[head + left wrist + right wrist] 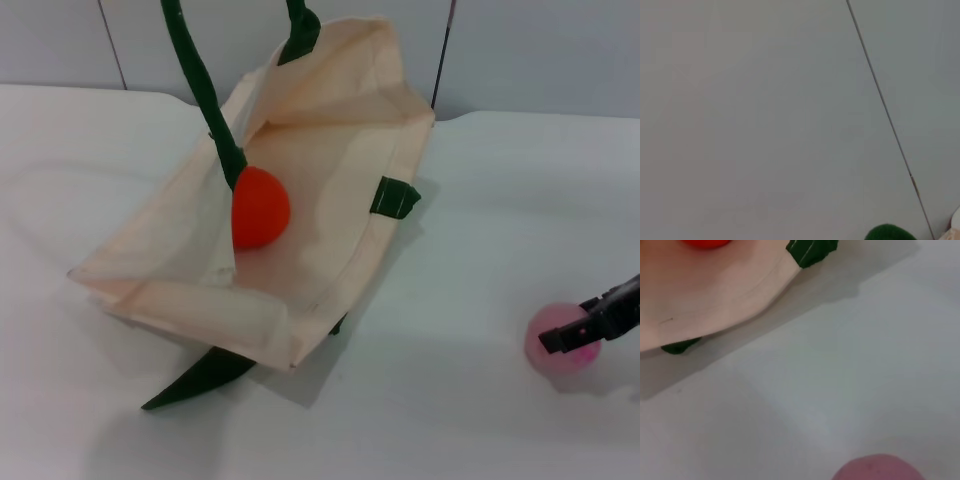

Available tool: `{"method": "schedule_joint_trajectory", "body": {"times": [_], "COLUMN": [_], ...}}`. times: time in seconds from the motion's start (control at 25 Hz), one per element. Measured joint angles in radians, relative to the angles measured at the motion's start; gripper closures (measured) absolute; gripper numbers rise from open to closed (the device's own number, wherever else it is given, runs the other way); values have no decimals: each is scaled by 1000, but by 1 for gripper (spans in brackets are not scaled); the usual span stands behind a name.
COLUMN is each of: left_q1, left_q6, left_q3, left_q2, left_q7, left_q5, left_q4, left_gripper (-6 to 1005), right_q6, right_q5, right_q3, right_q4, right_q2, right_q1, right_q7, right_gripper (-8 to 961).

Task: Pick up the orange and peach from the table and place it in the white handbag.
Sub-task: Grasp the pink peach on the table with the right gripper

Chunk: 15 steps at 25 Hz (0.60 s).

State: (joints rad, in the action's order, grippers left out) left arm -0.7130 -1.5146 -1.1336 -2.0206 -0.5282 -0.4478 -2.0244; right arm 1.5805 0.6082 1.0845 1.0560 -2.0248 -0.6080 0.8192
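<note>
The white handbag [340,160] lies open on the table, its mouth facing me. One dark green handle [203,90] is pulled up out of the top of the head view. The orange [260,208] rests inside the bag against that handle; its edge also shows in the right wrist view [705,242]. The peach [555,358] sits on the table at the right, apart from the bag, and shows in the right wrist view [877,469]. My right gripper [585,328] is at the right edge, right over the peach. My left gripper is out of view.
The white table [480,220] runs to a grey panelled wall [765,120] at the back. A second green strap [200,375] lies flat at the bag's near corner. A bit of green handle [887,233] shows in the left wrist view.
</note>
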Motion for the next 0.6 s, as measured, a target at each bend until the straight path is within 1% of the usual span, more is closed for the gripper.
{"method": "schedule_joint_trajectory", "body": {"times": [0.2,0.44,0.6], "left_q1": [-2,-2,-2], "left_q6": [8,10,10], "left_q3": [0,0,0], "left_q2": [0,-2,-2], "left_q7": [2,3,3], "left_q5": [4,11,12], "left_q4": [0,0,0], "left_gripper": [872,868,866], "right_q6": [-22,-49,-55], "right_q5": [1,-7,-10], "right_q3": [7,9,9], "right_q4": [-8,-58,-68], "right_q2": [-1,0,1], "right_q1": [-6,-25,-27], "right_q7": [1,1,2], "right_gripper": [118,138,150]}}
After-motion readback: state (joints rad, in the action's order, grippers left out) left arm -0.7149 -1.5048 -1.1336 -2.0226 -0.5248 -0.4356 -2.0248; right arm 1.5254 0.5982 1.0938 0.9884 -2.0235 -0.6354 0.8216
